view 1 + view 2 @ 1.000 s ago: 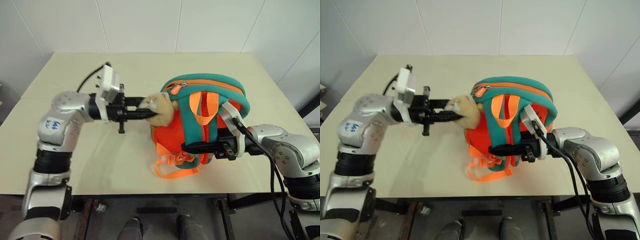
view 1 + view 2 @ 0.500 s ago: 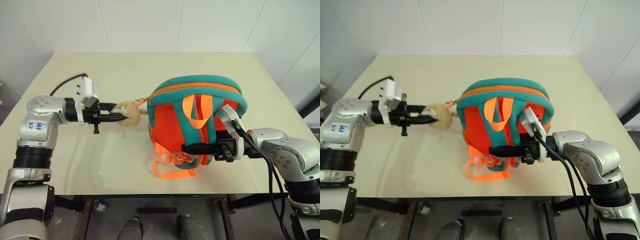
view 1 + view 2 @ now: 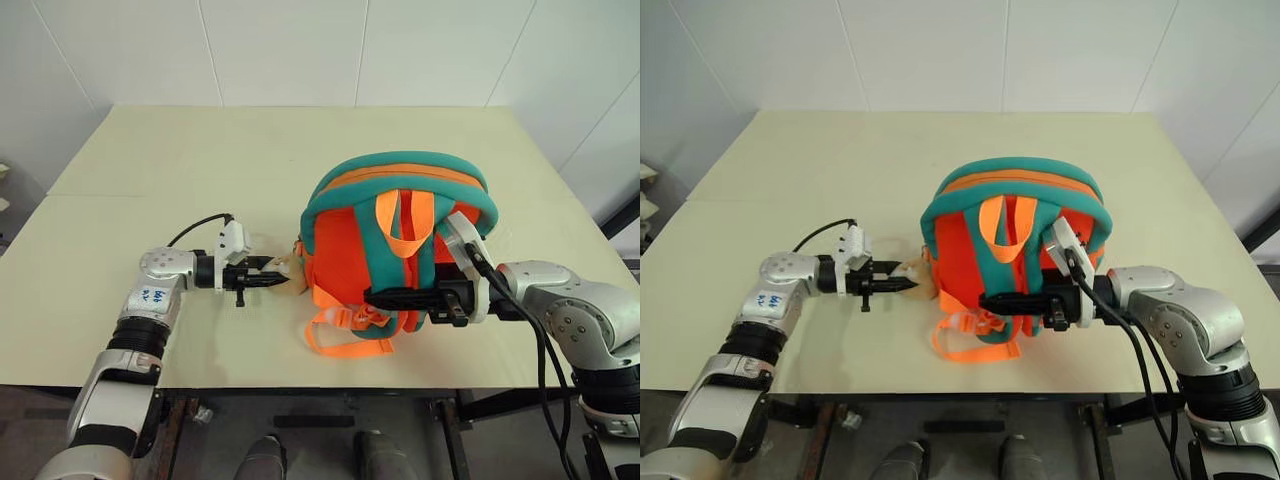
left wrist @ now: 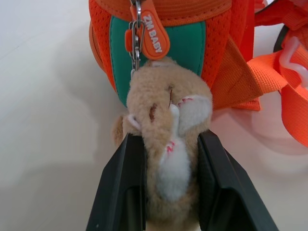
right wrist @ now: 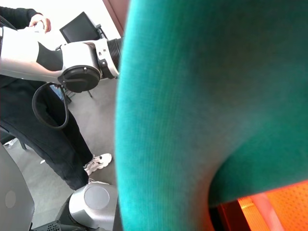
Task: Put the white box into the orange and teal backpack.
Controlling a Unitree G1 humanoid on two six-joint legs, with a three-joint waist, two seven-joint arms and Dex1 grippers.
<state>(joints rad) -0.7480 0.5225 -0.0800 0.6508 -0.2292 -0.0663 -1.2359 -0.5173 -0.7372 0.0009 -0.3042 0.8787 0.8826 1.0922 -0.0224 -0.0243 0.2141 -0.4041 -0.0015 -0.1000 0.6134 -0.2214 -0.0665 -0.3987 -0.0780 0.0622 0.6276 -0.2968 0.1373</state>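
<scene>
**Apparently closing up: backpack zipped, box nowhere on the desk**

Seemingly, in the head views, the backpack is standing upright on the desk, its top looking zipped. The white box is not lying on the desk; I judge it is probably already inside. The left gripper is clamping the plush charm low beside the bag. The right gripper is clenching a teal strap.

Up close, the left wrist view is showing the charm squeezed between black fingers, hanging from the zipper pull.

Next, I judge, both grippers are needing to let go.
</scene>
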